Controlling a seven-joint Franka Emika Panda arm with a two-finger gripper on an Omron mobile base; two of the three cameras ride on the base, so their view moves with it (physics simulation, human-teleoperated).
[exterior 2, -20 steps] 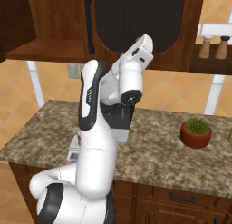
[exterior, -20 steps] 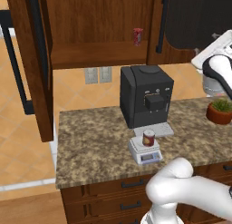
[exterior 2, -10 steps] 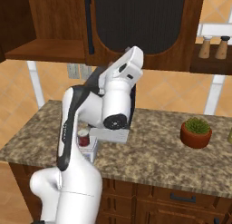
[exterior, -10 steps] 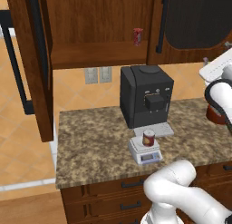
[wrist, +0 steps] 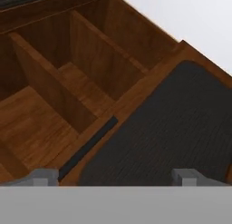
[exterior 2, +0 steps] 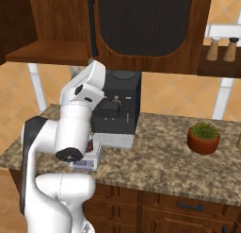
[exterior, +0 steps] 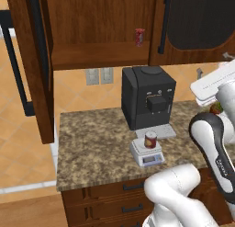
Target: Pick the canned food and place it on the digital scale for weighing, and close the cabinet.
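Observation:
The canned food (exterior: 150,139), a squat maroon tin, stands upright on the digital scale (exterior: 147,154) in front of the coffee machine. In the right base view my arm covers most of the scale (exterior 2: 93,157). The cabinet (exterior: 101,33) above has its left door (exterior: 28,60) swung wide open and its right door (exterior: 198,20) shut. My gripper (wrist: 114,176) is open with nothing between its fingertips. It points up at the cabinet's dark door panel (wrist: 167,128), its black bar handle (wrist: 88,147) and the wooden shelves inside.
A black coffee machine (exterior: 148,96) stands behind the scale. A slim red can (exterior: 139,36) sits on the cabinet shelf. A potted plant (exterior 2: 203,137) is on the counter to the right, with two shakers (exterior 2: 221,48) on a shelf above.
My arm has moved left in the right base view and kept the hand turned up towards the cabinet. The tin has stayed on the scale.

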